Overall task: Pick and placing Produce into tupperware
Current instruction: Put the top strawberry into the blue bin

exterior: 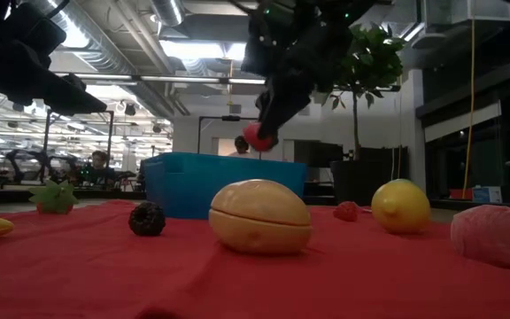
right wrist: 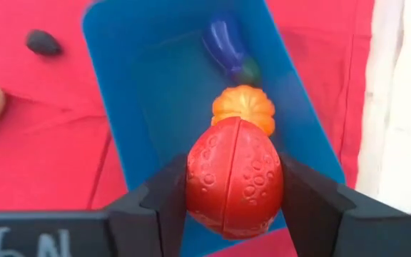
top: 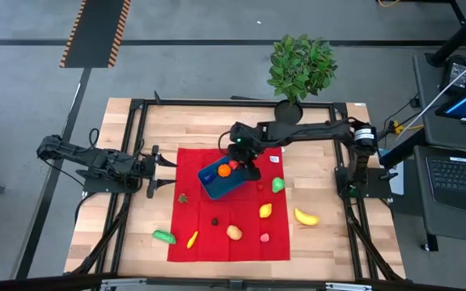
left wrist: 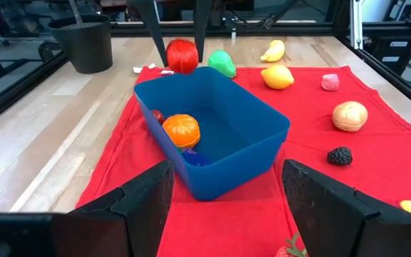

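The task looks partly done: the blue tupperware (top: 222,181), lying near the middle of the worktop (top: 330,234) on the red cloth (top: 229,242), already holds an orange pumpkin-like piece (right wrist: 243,106), a dark purple piece (right wrist: 227,46) and a small red one (left wrist: 158,116), while about ten produce pieces, such as the lemon (top: 265,211) and banana (top: 305,217) toward five o'clock, wait outside. The right tool (right wrist: 234,187) hovers over the tupperware's three o'clock end, half closed and clamping a dimpled red fruit (right wrist: 234,187) above the interior. The left tool (left wrist: 227,203) waits at nine o'clock, spread wide and empty.
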Available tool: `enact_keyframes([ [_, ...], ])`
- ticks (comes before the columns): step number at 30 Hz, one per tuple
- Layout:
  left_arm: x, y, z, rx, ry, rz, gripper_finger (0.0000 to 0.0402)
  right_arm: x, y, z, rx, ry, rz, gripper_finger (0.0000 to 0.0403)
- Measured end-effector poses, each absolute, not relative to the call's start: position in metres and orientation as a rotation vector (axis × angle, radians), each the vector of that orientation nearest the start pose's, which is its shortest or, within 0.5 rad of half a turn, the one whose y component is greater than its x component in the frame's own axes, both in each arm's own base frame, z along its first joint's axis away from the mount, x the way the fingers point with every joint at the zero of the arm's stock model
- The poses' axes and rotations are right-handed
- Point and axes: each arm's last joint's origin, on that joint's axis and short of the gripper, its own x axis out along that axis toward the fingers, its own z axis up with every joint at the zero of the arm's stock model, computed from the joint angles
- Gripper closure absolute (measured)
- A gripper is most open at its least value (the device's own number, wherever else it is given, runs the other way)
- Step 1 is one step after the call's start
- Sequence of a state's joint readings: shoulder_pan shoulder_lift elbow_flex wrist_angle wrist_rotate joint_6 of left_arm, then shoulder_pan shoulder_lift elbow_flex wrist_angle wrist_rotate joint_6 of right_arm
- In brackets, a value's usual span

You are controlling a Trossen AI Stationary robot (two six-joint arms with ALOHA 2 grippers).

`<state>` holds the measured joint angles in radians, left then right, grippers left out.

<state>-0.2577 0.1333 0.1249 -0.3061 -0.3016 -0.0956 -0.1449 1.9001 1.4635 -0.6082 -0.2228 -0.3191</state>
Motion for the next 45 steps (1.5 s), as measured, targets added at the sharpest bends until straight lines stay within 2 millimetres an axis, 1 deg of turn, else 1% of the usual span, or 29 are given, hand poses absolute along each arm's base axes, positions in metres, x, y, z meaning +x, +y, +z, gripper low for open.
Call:
enact_keyframes([
  [10, 0.094, -0.016, 0.167, -0.008, 0.3, 0.058, 0.0147, 0.406, -0.041, 0.199, -0.133, 1.045, 0.256, 0.0218],
  [18, 0.094, -0.016, 0.167, -0.009, 0.3, 0.058, 0.0147, 0.407, -0.043, 0.199, -0.168, 1.053, 0.21, 0.0218],
  [28, 0.094, -0.016, 0.167, -0.01, 0.3, 0.058, 0.0147, 0.414, -0.044, 0.185, -0.17, 1.048, 0.211, 0.0218],
  [36, 0.094, -0.016, 0.167, -0.015, 0.3, 0.059, 0.0147, 0.414, -0.044, 0.185, -0.165, 1.05, 0.209, 0.0218],
  [40, 0.094, -0.016, 0.167, -0.015, 0.299, 0.058, 0.0147, 0.411, -0.044, 0.18, -0.157, 1.063, 0.207, 0.0217],
  [45, 0.094, -0.016, 0.167, -0.015, 0.299, 0.059, 0.0147, 0.411, -0.046, 0.179, -0.171, 1.074, 0.156, 0.021],
])
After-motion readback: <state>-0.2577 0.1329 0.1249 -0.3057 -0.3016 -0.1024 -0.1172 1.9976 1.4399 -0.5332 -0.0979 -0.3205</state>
